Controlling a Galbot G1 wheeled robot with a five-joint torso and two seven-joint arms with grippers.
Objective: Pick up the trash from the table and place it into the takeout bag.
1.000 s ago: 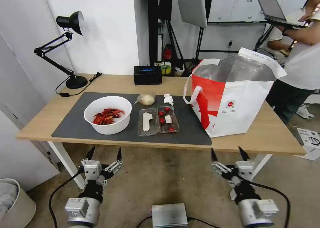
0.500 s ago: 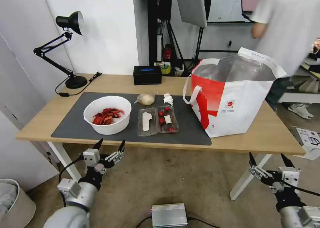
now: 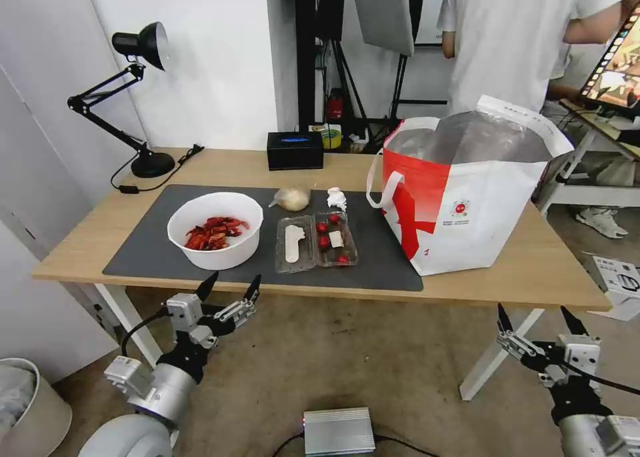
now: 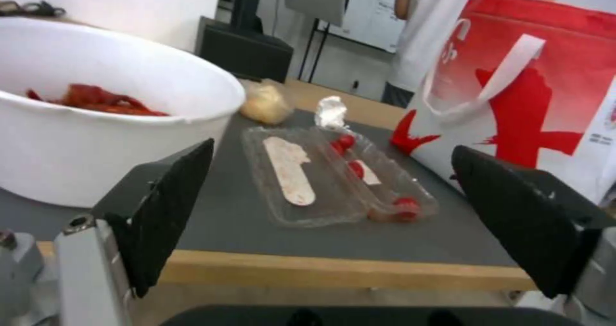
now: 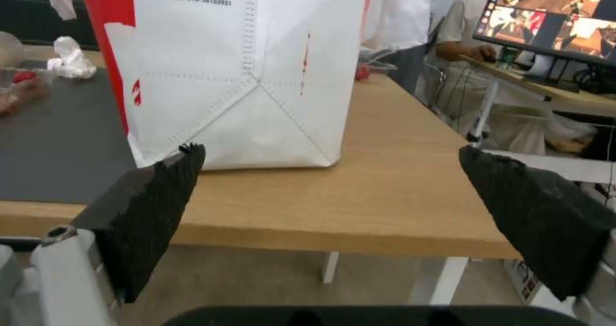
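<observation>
On the table's [image 3: 553,270] dark mat the trash lies in a group: a white bowl of red scraps [image 3: 215,230] [image 4: 77,123], a clear clamshell tray [image 3: 317,241] [image 4: 334,176], a beige knotted bag lump [image 3: 293,198] [image 4: 264,104] and a crumpled tissue [image 3: 337,197] [image 4: 330,113] [image 5: 72,57]. The red-and-white takeout bag [image 3: 467,197] [image 4: 545,85] [image 5: 244,66] stands open to their right. My left gripper [image 3: 231,289] [image 4: 334,225] is held open just before the table's front edge, in front of the bowl. My right gripper [image 3: 537,317] [image 5: 327,210] is open in front of the front right edge, before the bag's corner.
A black desk lamp [image 3: 137,103] and a black box [image 3: 295,150] stand at the table's back. A person in a white shirt [image 3: 527,37] stands behind the bag. A white bin [image 3: 30,410] sits on the floor at left, a grey unit [image 3: 338,431] between my arms.
My left gripper has risen and moved toward the table's front edge near the bowl. My right gripper swung out to the right earlier and now holds still. A person has walked behind the bag.
</observation>
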